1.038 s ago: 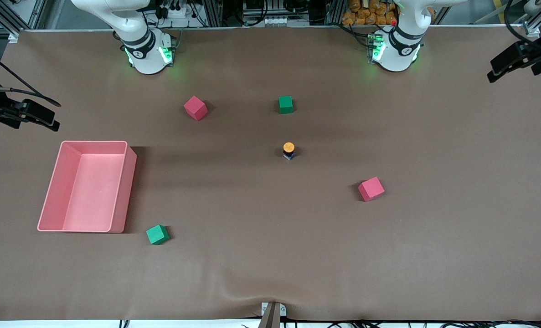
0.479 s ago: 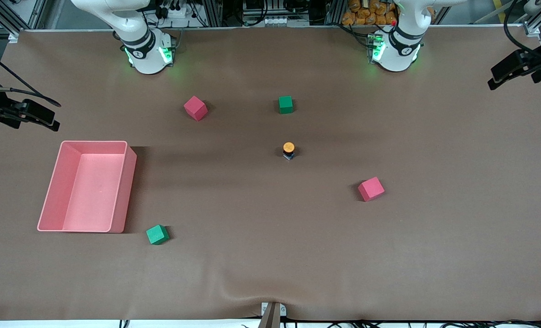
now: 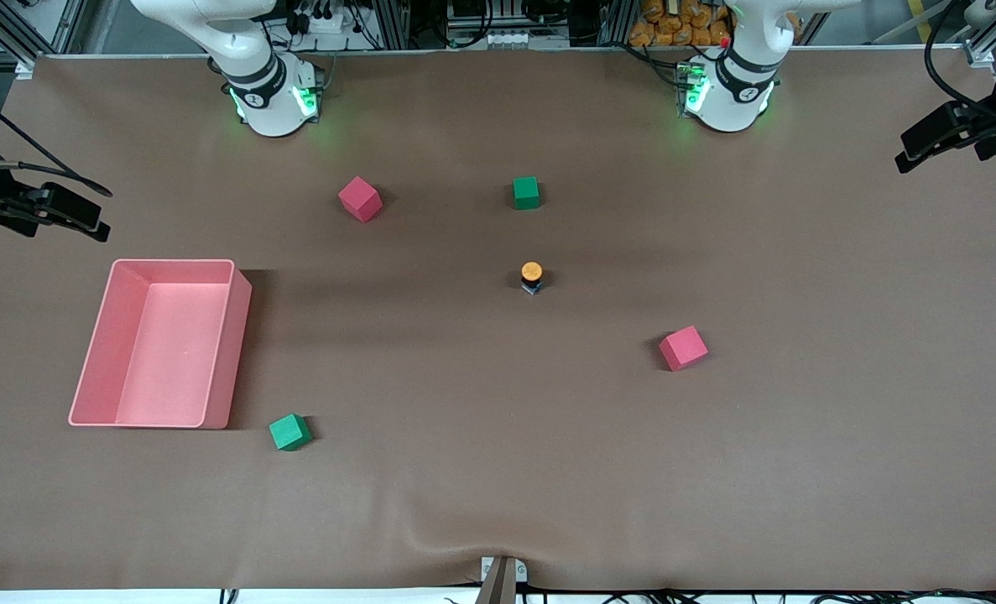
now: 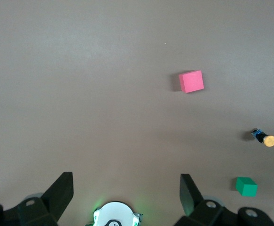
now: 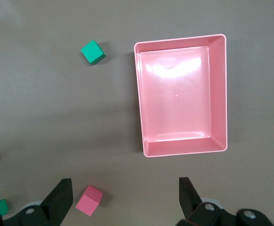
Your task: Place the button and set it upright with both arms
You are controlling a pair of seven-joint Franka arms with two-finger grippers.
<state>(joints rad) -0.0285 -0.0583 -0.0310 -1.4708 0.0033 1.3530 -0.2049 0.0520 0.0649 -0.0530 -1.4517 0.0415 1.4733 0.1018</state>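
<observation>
we see the tiny push-button with round orange cap, black body and blue base [image 3: 531,278] standing upright near the middle of the brown desk [image 3: 498,470], between a green cube [image 3: 526,192] farther from the front camera and a pink cube [image 3: 683,347] nearer it, touching neither. the shallow rectangular pink plastic tray [image 3: 227,352] toward the right arm's end of the desk holds nothing. the left claw [image 4: 126,193] and right claw [image 5: 125,195] both hang high over the desk with fingers spread, pinching nothing.
</observation>
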